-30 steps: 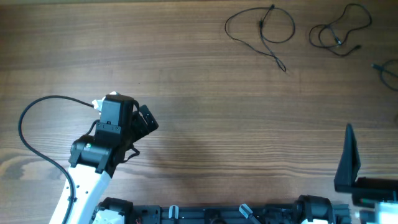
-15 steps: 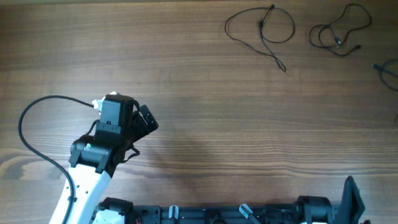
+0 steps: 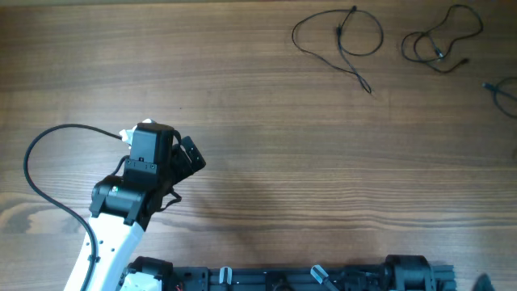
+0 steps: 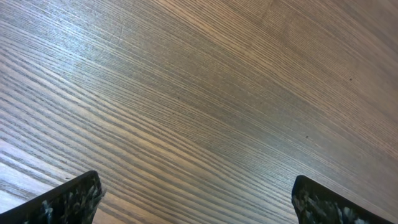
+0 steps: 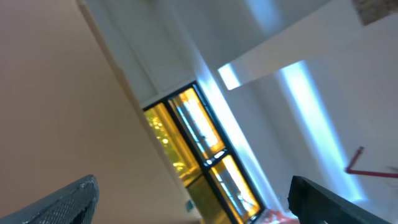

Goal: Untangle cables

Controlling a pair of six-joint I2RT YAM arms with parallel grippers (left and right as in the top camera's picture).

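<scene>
Inspection was made from the left of the table [image 3: 258, 121] to the right. At the near left, the left arm [image 3: 121, 202] was found over bare wood, with its thick black supply lead [image 3: 32, 153] arching out to the side. The left gripper [image 3: 191, 156] was recorded as spread wide and empty: in its wrist view the fingertips [image 4: 74, 199] sat at the two lower corners with only wood grain between them.

The cables [image 3: 339, 36] were located at the far right of the table, well apart from that gripper. Three were noted: a left-hand cable in one broad loop with a trailing tail, a middle cable [image 3: 440, 40] coiled in tighter loops, and a third cable [image 3: 502, 93] cut off by the right edge. These were seen lying apart from one another, so separation is judged largely done. Each was seen to cross itself, however, and straightening may be left.

The right gripper [image 5: 202, 200] was likewise found spread and empty, its camera aimed up at a lit window [image 5: 199, 155], away from the table.
</scene>
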